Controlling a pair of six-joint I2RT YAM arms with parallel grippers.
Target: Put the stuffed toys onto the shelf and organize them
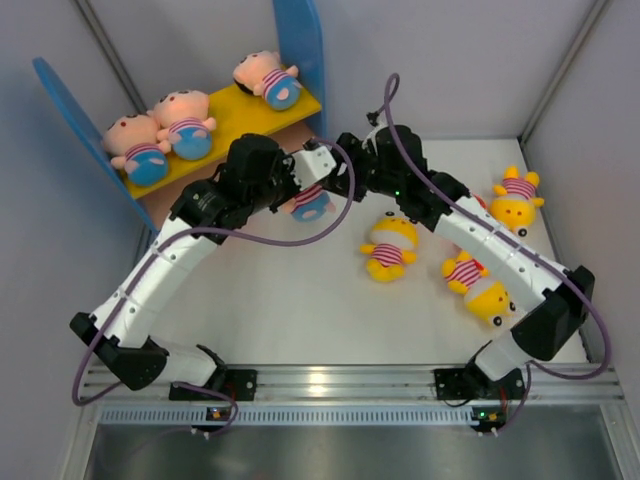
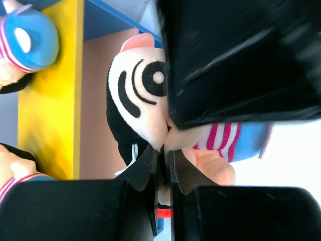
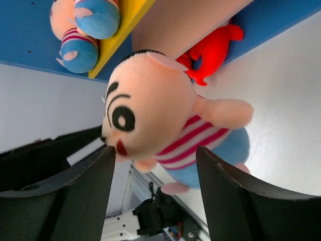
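A pink-faced stuffed toy [image 2: 140, 95] in a striped shirt and blue bottoms hangs in front of the shelf [image 1: 240, 110]. My left gripper [image 2: 164, 150] is shut on it, pinching the plush where head and body meet. My right gripper [image 3: 155, 155] is open, with its fingers standing either side of the same toy [image 3: 150, 115], apart from it. From above, both grippers meet over this toy [image 1: 310, 203]: left gripper [image 1: 312, 180], right gripper [image 1: 345, 178]. Three pink-faced toys lie on the yellow upper board [image 1: 140, 145] [image 1: 185, 120] [image 1: 268, 78]. A red toy [image 3: 213, 50] sits under the lower board.
Three yellow striped-shirt toys lie on the white table to the right [image 1: 390, 245] [image 1: 478, 283] [image 1: 517, 200]. The shelf's blue side panels [image 1: 300, 40] [image 1: 75, 115] rise at the back left. Grey walls close in the table on both sides.
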